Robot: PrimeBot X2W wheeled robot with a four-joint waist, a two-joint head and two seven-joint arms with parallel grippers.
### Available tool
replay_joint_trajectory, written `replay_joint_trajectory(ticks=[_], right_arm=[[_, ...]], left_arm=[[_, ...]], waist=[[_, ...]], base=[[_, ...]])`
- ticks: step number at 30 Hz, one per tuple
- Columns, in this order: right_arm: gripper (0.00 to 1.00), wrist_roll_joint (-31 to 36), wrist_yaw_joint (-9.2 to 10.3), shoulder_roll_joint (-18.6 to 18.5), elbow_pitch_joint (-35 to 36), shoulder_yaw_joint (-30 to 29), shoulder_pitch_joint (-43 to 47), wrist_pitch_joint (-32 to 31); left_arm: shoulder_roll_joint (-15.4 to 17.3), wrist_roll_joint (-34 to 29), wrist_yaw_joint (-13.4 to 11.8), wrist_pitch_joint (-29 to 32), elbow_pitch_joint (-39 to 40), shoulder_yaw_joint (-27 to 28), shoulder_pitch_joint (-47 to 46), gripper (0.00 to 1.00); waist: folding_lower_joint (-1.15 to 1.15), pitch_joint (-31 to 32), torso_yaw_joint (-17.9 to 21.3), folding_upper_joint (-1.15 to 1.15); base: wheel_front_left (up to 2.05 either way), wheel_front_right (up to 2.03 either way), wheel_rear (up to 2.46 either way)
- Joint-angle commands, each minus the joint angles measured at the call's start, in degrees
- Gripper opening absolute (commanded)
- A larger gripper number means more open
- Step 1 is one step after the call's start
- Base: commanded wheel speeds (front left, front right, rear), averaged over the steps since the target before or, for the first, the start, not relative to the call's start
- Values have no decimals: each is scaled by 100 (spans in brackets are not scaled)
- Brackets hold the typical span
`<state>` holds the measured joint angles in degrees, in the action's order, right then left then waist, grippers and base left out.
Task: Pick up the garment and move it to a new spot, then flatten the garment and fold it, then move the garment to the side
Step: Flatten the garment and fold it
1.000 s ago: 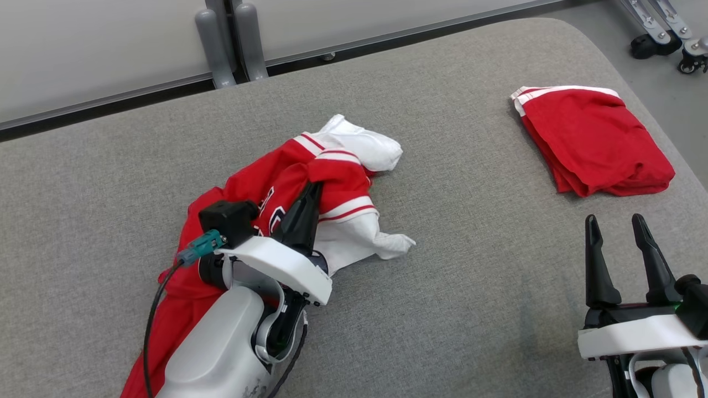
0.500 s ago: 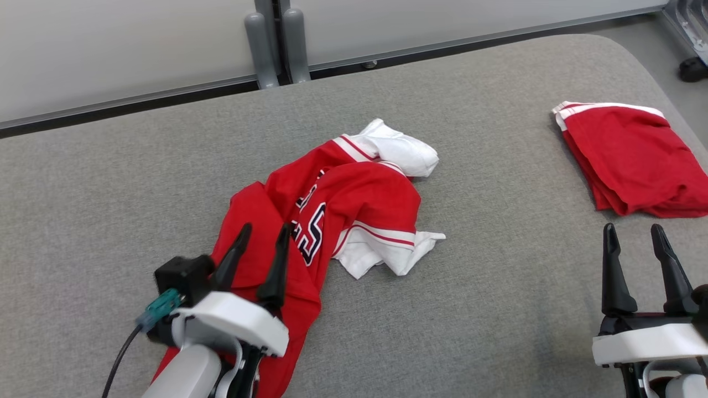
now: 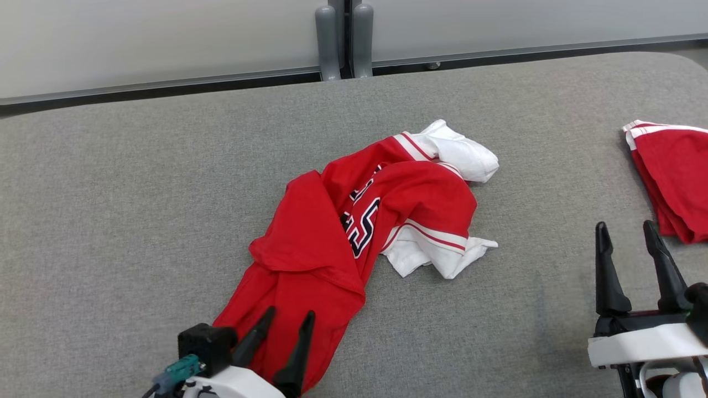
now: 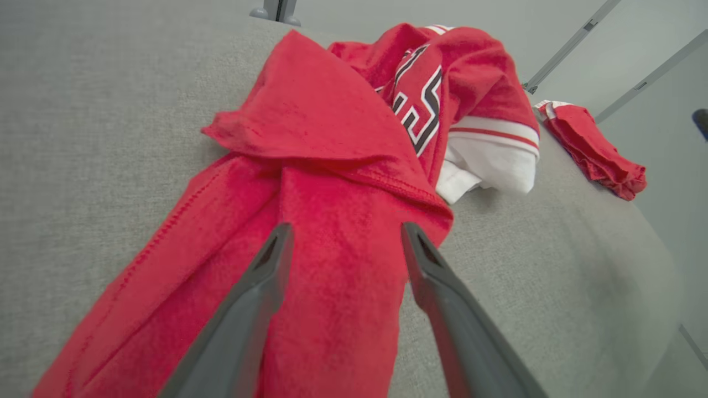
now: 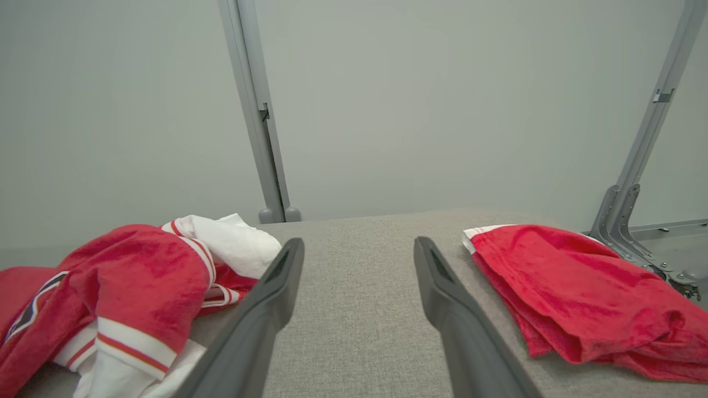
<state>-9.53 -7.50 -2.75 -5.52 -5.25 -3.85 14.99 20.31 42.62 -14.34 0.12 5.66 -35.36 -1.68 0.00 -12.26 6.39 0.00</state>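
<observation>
A crumpled red jersey (image 3: pixel 326 243) with white sleeves and dark lettering lies in a heap across the middle of the grey padded table (image 3: pixel 138 182). It also appears in the left wrist view (image 4: pixel 332 166) and at the left of the right wrist view (image 5: pixel 127 287). My left gripper (image 3: pixel 289 320) is open at the bottom edge, its fingers over the jersey's near red hem, holding nothing (image 4: pixel 343 235). My right gripper (image 3: pixel 625 229) stands open at the lower right, over bare table (image 5: pixel 359 246), well right of the jersey.
A second red garment with white trim (image 3: pixel 672 177) lies folded at the table's right edge, just beyond my right gripper (image 5: pixel 569 282). Two grey posts (image 3: pixel 343 38) and a pale wall run behind the table's far edge.
My left gripper let go of the jersey and drew back toward the near edge, now open. The jersey dropped into a looser heap. The camera has turned left, shifting the scene right.
</observation>
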Motion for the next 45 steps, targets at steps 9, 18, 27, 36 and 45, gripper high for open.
replay_joint_trajectory(ticks=[9,18,27,36,45], right_arm=[[100,38,1,-29,-21,47,-53,29],[100,-50,1,-28,-71,93,-118,29],[100,-40,1,-28,-84,73,-92,29],[100,-64,1,-30,-77,76,-83,29],[100,-61,1,-26,-24,-61,17,29]], left_arm=[[-317,18,-29,-114,-543,76,-501,100],[-455,171,148,-54,-1132,177,-951,100],[-595,329,293,-287,-1282,300,-1074,31],[-468,488,454,-283,-1336,427,-1128,0],[739,970,316,15,-151,1469,-635,0]], waist=[[0,-109,7,0],[0,-156,188,0],[0,-142,300,0],[0,-137,331,0],[0,-201,246,0]], base=[[0,0,0],[0,0,0],[0,0,0],[0,0,0],[0,0,0]])
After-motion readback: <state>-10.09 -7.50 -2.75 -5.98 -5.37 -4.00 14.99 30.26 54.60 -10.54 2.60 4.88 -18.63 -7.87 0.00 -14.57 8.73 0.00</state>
